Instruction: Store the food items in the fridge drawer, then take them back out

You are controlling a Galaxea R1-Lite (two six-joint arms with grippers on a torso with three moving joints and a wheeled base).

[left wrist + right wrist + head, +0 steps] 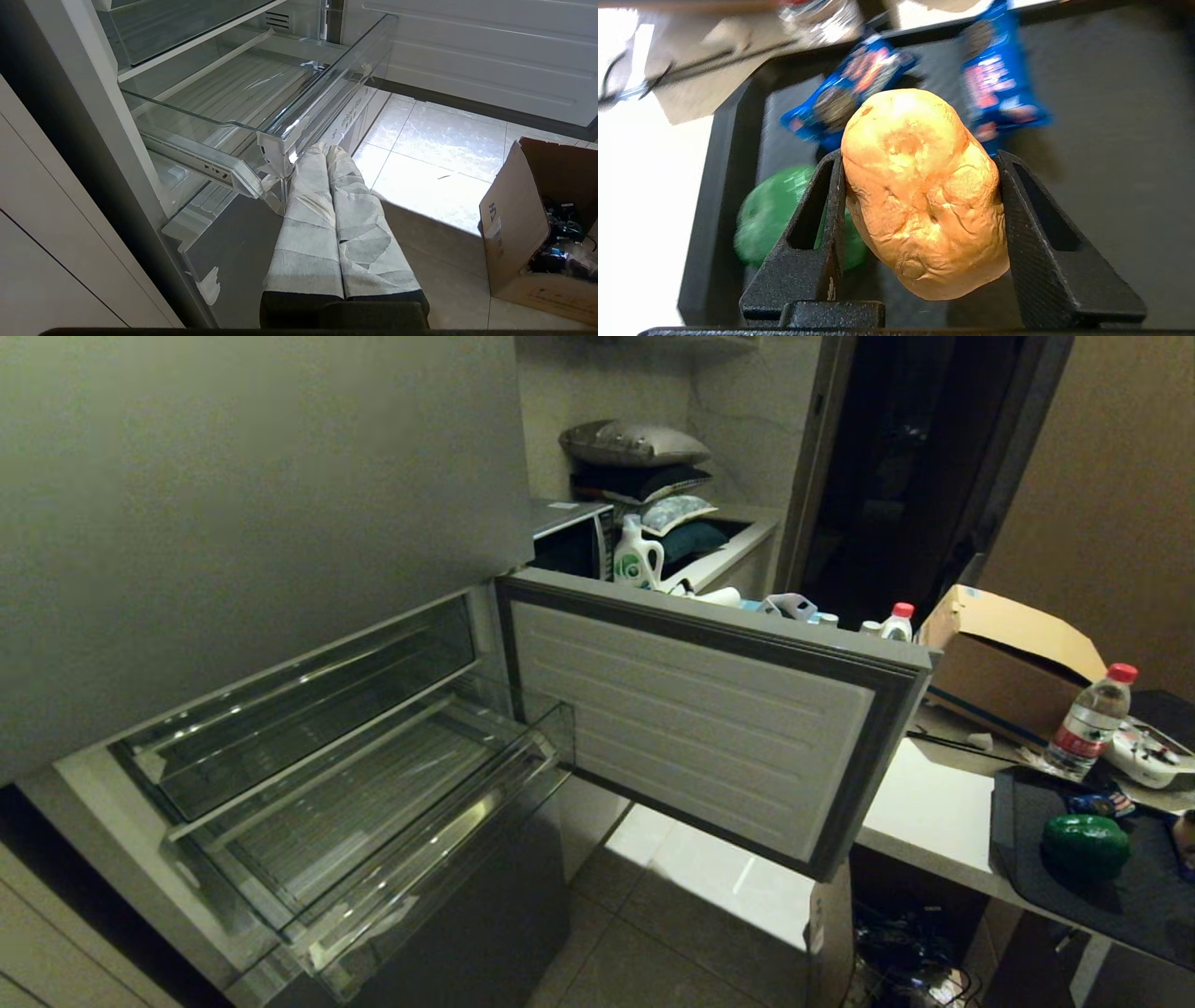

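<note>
My right gripper [919,156] is shut on an orange-brown bread roll [920,196], one of the food items, held between its two black fingers above a black tray [724,186]. On that tray below lie a green pepper [770,219] and two blue snack packets [850,93]. The fridge drawer [439,859], a deep clear bin with a ribbed floor, stands pulled out with nothing in it. My left gripper [327,149], its fingers wrapped in pale tape, is shut and sits just outside the drawer's front corner [275,144]. Neither arm shows in the head view.
The fridge door [709,719] stands open to the right of the drawer, between it and the table. A shallower clear tray [308,700] sits above the drawer. The table holds the black tray [1018,821], the pepper [1085,845], a water bottle [1092,719] and a cardboard box [1008,663].
</note>
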